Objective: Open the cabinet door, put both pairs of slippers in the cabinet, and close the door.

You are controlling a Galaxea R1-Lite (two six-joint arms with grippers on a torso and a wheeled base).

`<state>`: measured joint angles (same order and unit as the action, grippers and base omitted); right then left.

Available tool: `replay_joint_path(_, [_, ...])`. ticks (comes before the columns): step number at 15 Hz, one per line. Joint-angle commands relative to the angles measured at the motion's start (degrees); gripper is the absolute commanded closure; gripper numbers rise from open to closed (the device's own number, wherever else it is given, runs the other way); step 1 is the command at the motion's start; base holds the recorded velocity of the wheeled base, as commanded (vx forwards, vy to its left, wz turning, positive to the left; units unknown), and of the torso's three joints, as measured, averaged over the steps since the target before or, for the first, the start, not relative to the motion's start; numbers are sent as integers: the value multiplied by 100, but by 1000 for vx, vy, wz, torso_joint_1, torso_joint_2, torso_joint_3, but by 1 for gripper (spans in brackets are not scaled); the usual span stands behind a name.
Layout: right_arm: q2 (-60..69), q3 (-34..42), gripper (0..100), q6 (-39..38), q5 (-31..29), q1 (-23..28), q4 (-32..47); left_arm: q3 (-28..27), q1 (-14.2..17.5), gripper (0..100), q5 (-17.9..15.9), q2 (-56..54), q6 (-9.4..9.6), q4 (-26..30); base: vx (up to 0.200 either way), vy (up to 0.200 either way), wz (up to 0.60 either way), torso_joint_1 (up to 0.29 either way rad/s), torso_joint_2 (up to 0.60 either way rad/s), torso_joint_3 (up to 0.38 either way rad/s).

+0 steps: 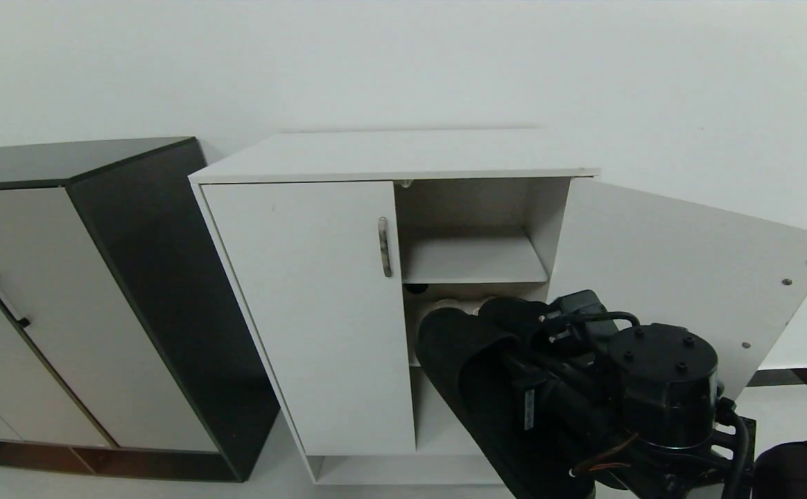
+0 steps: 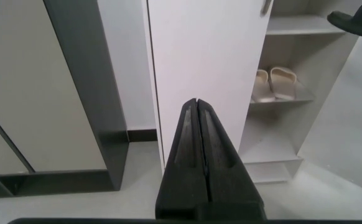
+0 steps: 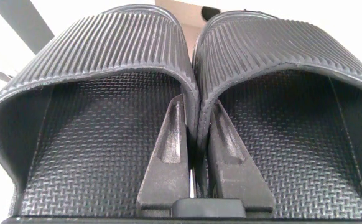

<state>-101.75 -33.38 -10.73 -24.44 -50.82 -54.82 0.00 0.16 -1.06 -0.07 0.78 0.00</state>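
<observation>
The white cabinet (image 1: 389, 156) has its left door (image 1: 306, 305) closed and its right door (image 1: 681, 277) swung wide open. A pair of cream slippers (image 2: 274, 84) lies on the middle shelf inside, partly visible in the head view as cream slippers (image 1: 462, 303). My right gripper (image 3: 196, 118) is shut on the two inner side walls of a pair of black slippers (image 3: 187, 81), pinched together. These black slippers (image 1: 473, 353) hang in front of the open compartment, at about middle-shelf height. My left gripper (image 2: 197, 102) is shut on nothing, low in front of the closed door.
A dark cabinet (image 1: 140, 277) with grey doors stands close to the left of the white one. The upper shelf (image 1: 473, 260) and bottom shelf (image 2: 271, 146) are bare. The open door blocks the space to the right.
</observation>
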Motion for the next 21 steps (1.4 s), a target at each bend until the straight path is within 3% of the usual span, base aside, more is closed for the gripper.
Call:
replay_joint_path(1, [-20, 7, 100, 1, 1, -7, -2, 0, 2, 100, 1, 7, 1, 0, 0, 0, 0, -105, 466, 354])
replay_joint_path(7, [-90, 51, 100, 1, 1, -7, -20, 0, 2, 100, 1, 7, 1, 0, 0, 0, 0, -54, 429, 361])
replay_joint_path(13, [-240, 103, 100, 273, -43, 20, -29, 0, 2, 100, 1, 7, 1, 0, 0, 0, 0, -1, 18, 28])
replay_joint_path(14, [-345, 130, 100, 545, -149, -7, -99, 0, 2, 100, 1, 7, 1, 0, 0, 0, 0, -22, 144, 115])
replay_joint_path(16, [-705, -573, 100, 660, -1036, -174, 94, 0, 2, 100, 1, 7, 1, 0, 0, 0, 0, 5, 71, 51])
replay_joint_path(17, [-864, -1153, 100, 475, -1326, -191, 525, 0, 2, 100, 1, 7, 1, 0, 0, 0, 0, 0, 0, 0])
replay_joint_path(21, [-890, -3474, 100, -834, -1766, -288, 3707, 0, 2, 100, 1, 7, 1, 0, 0, 0, 0, 0, 0, 0])
